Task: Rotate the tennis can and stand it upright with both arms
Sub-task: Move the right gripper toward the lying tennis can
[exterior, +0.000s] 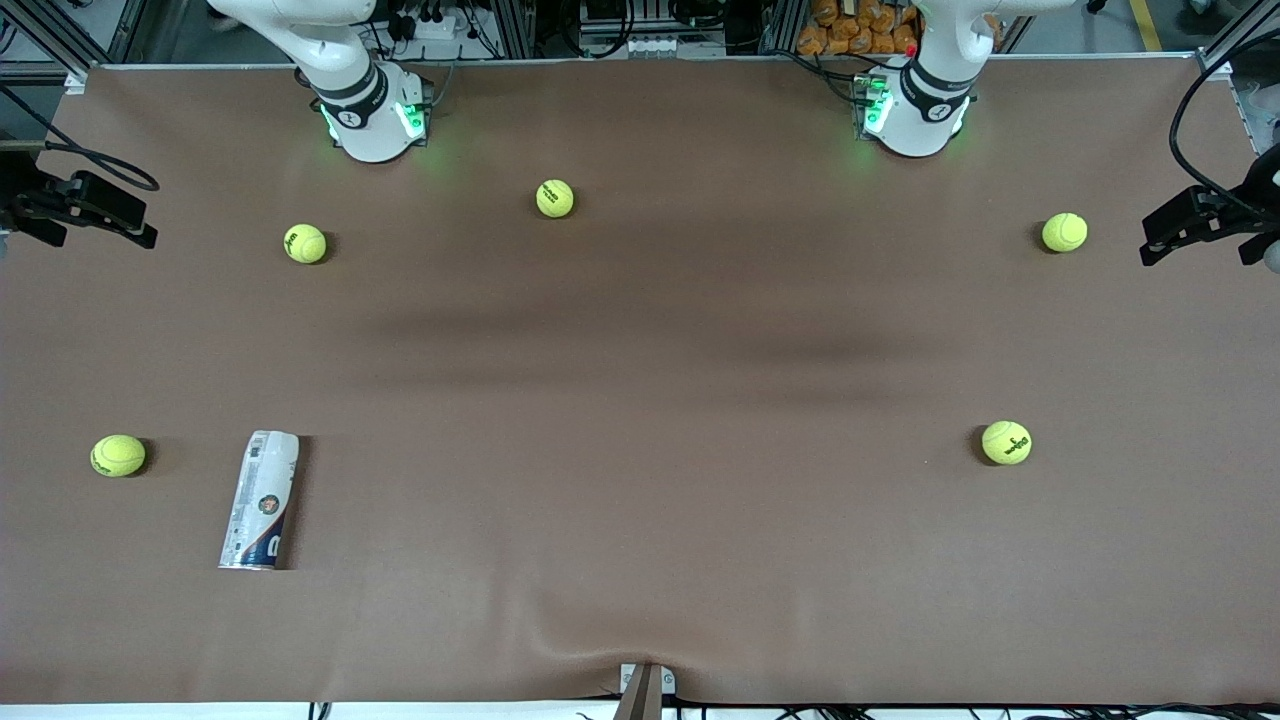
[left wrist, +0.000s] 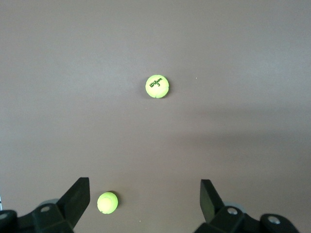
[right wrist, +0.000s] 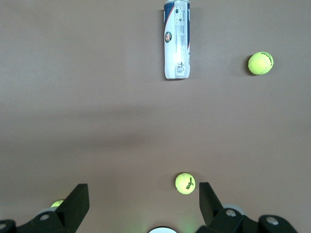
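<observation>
Here, tennis can [exterior: 262, 500] flat on the brown table [exterior: 640, 400], contents indiscernible; left tool [left wrist: 145, 196] and right tool [right wrist: 144, 200] both agape, empty.

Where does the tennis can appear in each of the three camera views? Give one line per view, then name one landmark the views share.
Front view: the tennis can lies on its side near the right arm's end of the table, close to the front camera.
Left wrist view: not in it.
Right wrist view: the can lies flat, well away from the open right claw.
Shared landmark: the tennis ball beside the can, also in the right wrist view.
</observation>
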Controlling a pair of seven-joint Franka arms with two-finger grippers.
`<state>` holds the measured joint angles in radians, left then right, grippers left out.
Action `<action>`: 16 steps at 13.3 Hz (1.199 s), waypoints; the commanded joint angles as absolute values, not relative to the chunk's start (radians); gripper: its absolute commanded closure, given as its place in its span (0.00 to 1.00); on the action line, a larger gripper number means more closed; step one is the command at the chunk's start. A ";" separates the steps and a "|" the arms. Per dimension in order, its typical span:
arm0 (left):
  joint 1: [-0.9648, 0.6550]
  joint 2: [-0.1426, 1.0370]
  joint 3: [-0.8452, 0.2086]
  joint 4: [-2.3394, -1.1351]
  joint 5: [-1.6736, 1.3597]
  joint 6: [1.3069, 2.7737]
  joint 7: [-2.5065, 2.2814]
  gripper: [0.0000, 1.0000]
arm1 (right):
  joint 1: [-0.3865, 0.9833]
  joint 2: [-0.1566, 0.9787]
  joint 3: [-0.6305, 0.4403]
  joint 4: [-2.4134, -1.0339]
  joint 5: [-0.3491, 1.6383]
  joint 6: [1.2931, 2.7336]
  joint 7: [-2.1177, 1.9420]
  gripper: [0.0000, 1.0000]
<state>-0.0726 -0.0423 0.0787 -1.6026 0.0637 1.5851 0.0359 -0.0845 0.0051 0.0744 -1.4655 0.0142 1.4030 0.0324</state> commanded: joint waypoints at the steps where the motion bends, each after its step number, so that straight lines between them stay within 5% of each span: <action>1: -0.067 -0.041 0.072 -1.597 0.068 1.578 0.017 0.00 | -0.098 0.002 0.084 -1.471 0.006 1.405 0.048 0.00; 9: -0.060 -0.035 0.075 -1.605 0.052 1.572 0.034 0.00 | -0.101 0.073 0.084 -1.460 -0.003 1.407 0.031 0.00; 16: -0.071 -0.038 0.075 -1.600 0.055 1.569 0.035 0.00 | -0.124 0.354 0.083 -1.456 -0.040 1.627 -0.122 0.00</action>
